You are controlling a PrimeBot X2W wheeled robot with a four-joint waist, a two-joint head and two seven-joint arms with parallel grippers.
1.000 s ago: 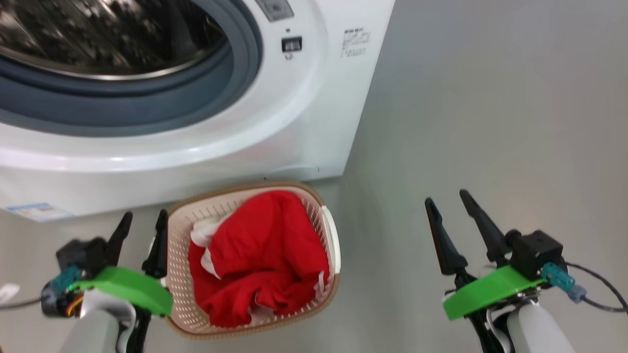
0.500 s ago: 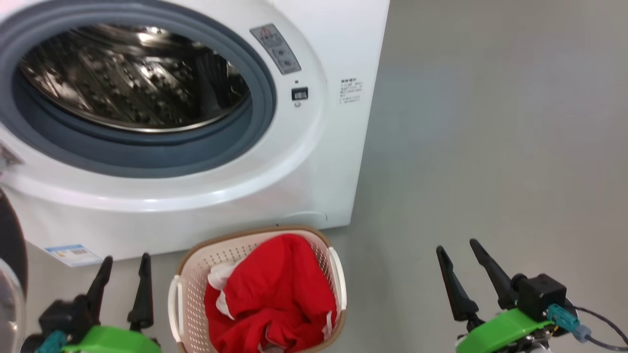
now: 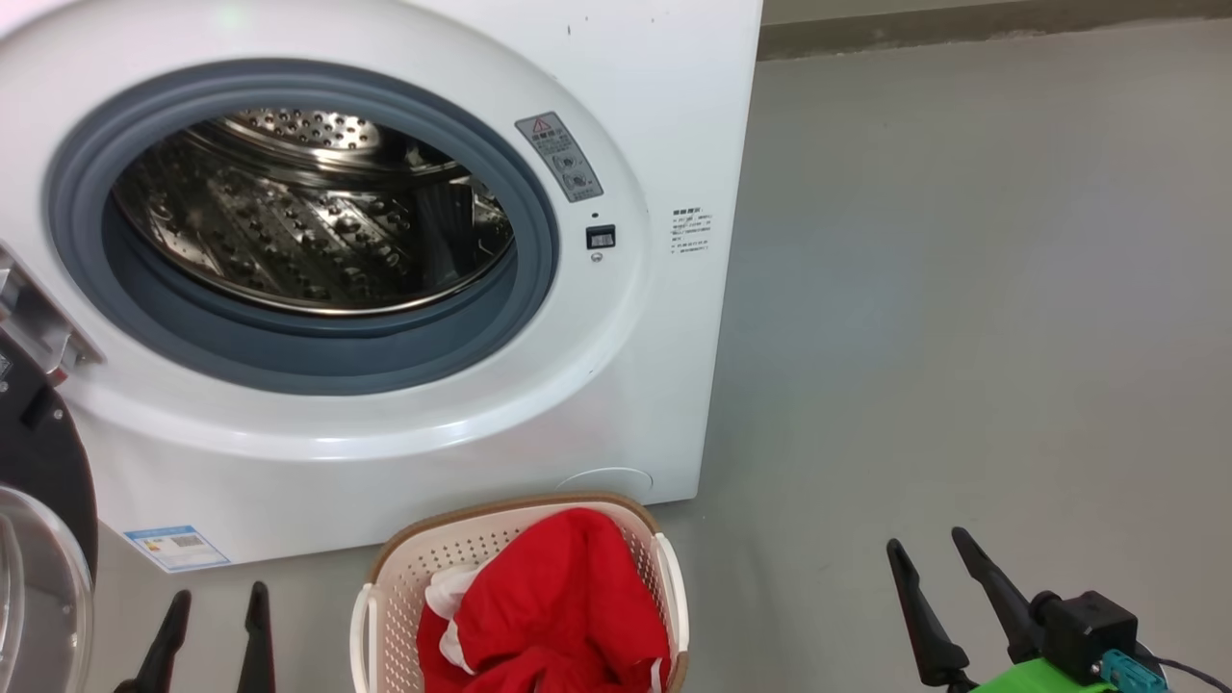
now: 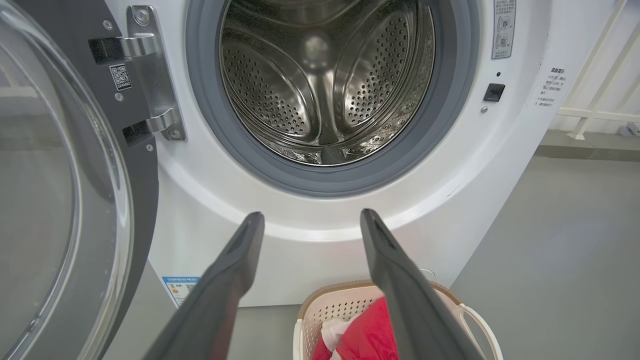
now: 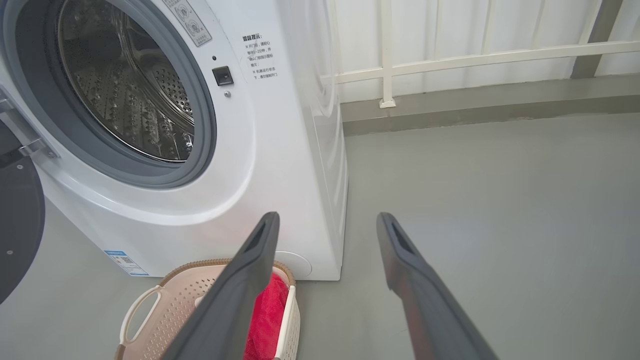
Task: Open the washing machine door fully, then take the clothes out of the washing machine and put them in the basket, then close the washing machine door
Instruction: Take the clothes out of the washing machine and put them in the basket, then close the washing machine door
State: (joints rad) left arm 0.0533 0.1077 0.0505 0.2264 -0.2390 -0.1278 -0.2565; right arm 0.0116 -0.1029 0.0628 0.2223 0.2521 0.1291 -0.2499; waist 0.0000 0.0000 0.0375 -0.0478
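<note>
The white washing machine (image 3: 664, 115) stands with its steel drum (image 3: 308, 231) bare behind the grey gasket. Its door (image 3: 38, 539) hangs open at the far left, black rim and clear glass bowl (image 4: 45, 200) showing, hinged at a metal bracket (image 4: 150, 75). Red clothes (image 3: 558, 616) with white trim lie in the cream basket (image 3: 404, 577) on the floor before the machine. My left gripper (image 3: 217, 616) is open at the lower left, beside the basket. Open as well, my right gripper (image 3: 929, 568) hovers over bare floor right of it. Both hold nothing.
Grey floor (image 3: 962, 289) stretches to the right of the machine. A white railing (image 5: 450, 60) and a wall base run along the back. A blue label (image 3: 178, 547) sits low on the machine's front.
The head camera has tilted upward, so the whole drum opening and the open door's edge now show and the basket and grippers sit lower. Both grippers stay open.
</note>
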